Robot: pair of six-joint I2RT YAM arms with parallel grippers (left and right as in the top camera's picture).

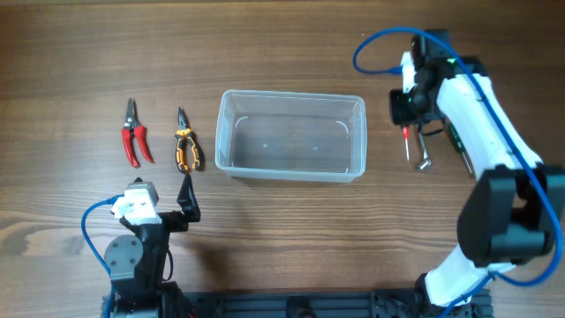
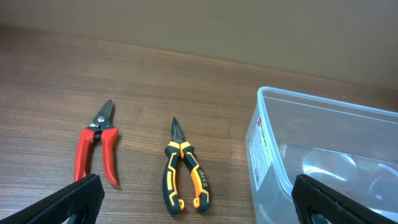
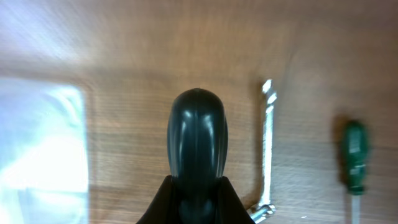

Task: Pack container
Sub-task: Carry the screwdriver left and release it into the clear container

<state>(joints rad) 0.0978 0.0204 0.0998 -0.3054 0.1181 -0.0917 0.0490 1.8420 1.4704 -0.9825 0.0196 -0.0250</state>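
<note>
On the wooden table [image 1: 291,53], red pruners [image 1: 134,132] and orange pliers [image 1: 185,147] lie at 9 o'clock of the container [image 1: 291,137], tips toward 12. A wrench [image 1: 425,152] and a green screwdriver [image 1: 455,141] lie at 3 o'clock of it. Nothing lies inside the container or covers it.

The left gripper [image 2: 199,190] is held raised at 7 o'clock, aimed toward 12 at the pliers, its fingers spread wide with nothing between them. The right arm reaches up the table's 3 o'clock side. The right gripper [image 3: 196,199] is clamped on a dark-handled tool [image 3: 196,134] just beside the wrench.

The container stands upright mid-table, mouth up, its long axis running 9 to 3.
</note>
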